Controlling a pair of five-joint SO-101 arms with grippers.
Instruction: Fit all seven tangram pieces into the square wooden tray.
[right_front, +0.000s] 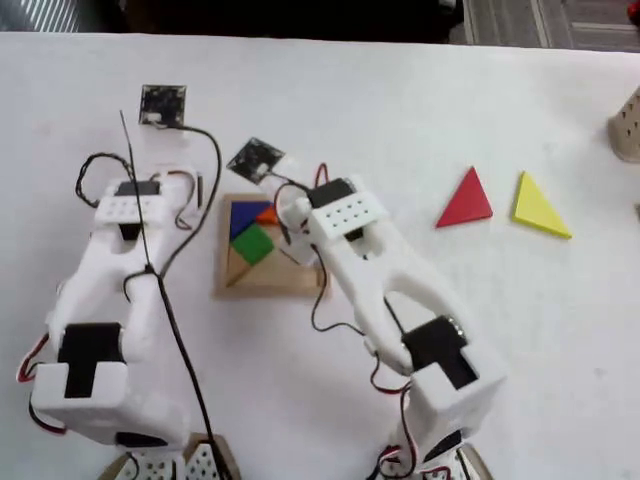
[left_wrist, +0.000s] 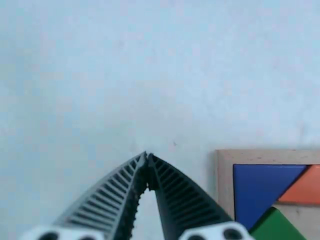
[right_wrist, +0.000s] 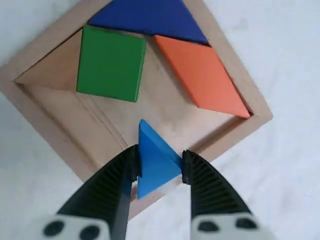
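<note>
The square wooden tray (right_front: 236, 283) lies between the two arms and holds a dark blue triangle (right_wrist: 150, 17), a green square (right_wrist: 111, 62) and an orange parallelogram (right_wrist: 200, 75). My right gripper (right_wrist: 159, 165) is shut on a small light blue triangle (right_wrist: 152, 157), held just over the tray's edge (right_wrist: 220, 132). My left gripper (left_wrist: 146, 159) is shut with nothing in it, over bare table beside the tray's corner (left_wrist: 225, 160). A red triangle (right_front: 466, 200) and a yellow triangle (right_front: 539, 205) lie on the table to the right.
Two small black boards (right_front: 162, 103) (right_front: 256, 158) with cables are mounted on my arms. A brown object (right_front: 627, 125) stands at the right edge. The white table (right_front: 400, 110) spreads widely around.
</note>
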